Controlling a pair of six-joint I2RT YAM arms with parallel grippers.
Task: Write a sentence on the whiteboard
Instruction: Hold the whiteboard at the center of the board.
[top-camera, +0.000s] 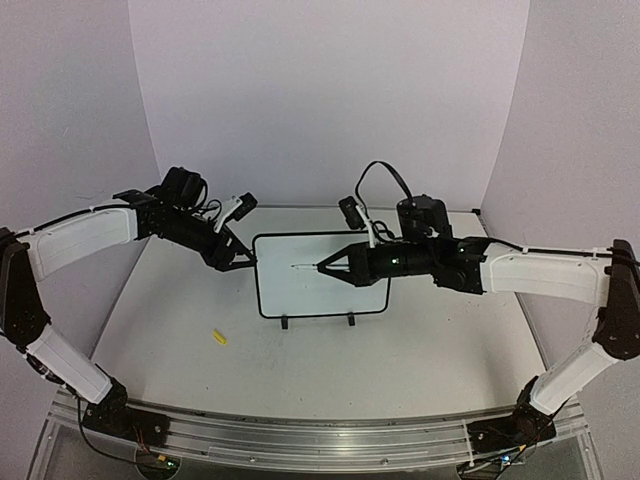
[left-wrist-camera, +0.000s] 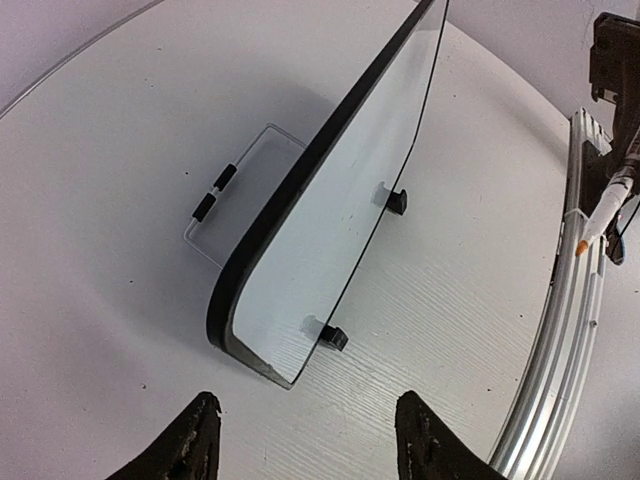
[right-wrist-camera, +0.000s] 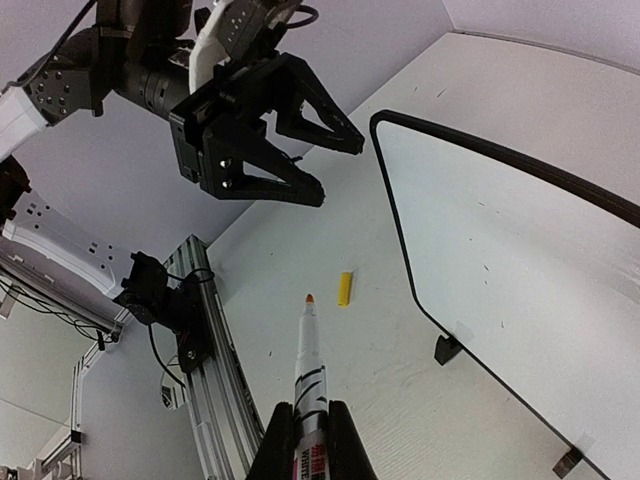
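Note:
The whiteboard (top-camera: 320, 295) stands upright on two black feet mid-table; its face looks blank and the sentence is not visible. My left gripper (top-camera: 243, 262) is open just off the board's left edge, with nothing between its fingers. The left wrist view has that edge (left-wrist-camera: 290, 210) ahead of the open left gripper (left-wrist-camera: 308, 425). My right gripper (top-camera: 325, 268) is shut on a white marker (top-camera: 305, 267) whose tip points left in front of the board's face. From the right wrist view, the marker (right-wrist-camera: 311, 365) sticks out of the shut right gripper (right-wrist-camera: 306, 420), beside the board (right-wrist-camera: 520, 250).
A small yellow cap (top-camera: 219, 337) lies on the table left of the board, also seen in the right wrist view as the yellow cap (right-wrist-camera: 344, 288). An aluminium rail (top-camera: 320, 440) runs along the table's near edge. White walls enclose the back and sides.

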